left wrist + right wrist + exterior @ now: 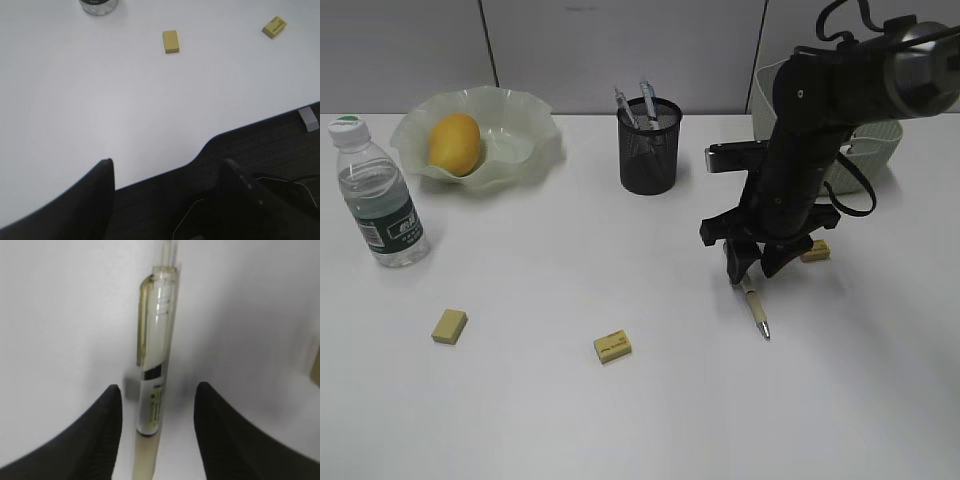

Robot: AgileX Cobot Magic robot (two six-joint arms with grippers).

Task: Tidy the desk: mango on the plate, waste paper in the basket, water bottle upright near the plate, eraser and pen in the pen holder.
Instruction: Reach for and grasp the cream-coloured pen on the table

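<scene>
A pen (757, 308) lies flat on the white desk (620, 420). My right gripper (752, 275) stands over its upper end. In the right wrist view the pen (157, 340) runs between the fingers (107, 430) of the right gripper (157, 392), open with a gap on each side. My left gripper (167, 167) hangs open and empty off the desk's near edge. The mango (454, 143) sits in the plate (525, 150). Left of the plate, the water bottle (380, 195) stands upright. Two pens (632, 105) stand in the pen holder (650, 150). Three erasers (449, 325) (612, 346) (816, 251) lie on the desk. No waste paper is in view.
The basket (875, 150) stands at the back right, mostly hidden behind the right arm. The left wrist view shows two erasers (171, 41) (274, 26), the bottle's base (98, 5) and the desk's front edge (200, 150) over dark floor.
</scene>
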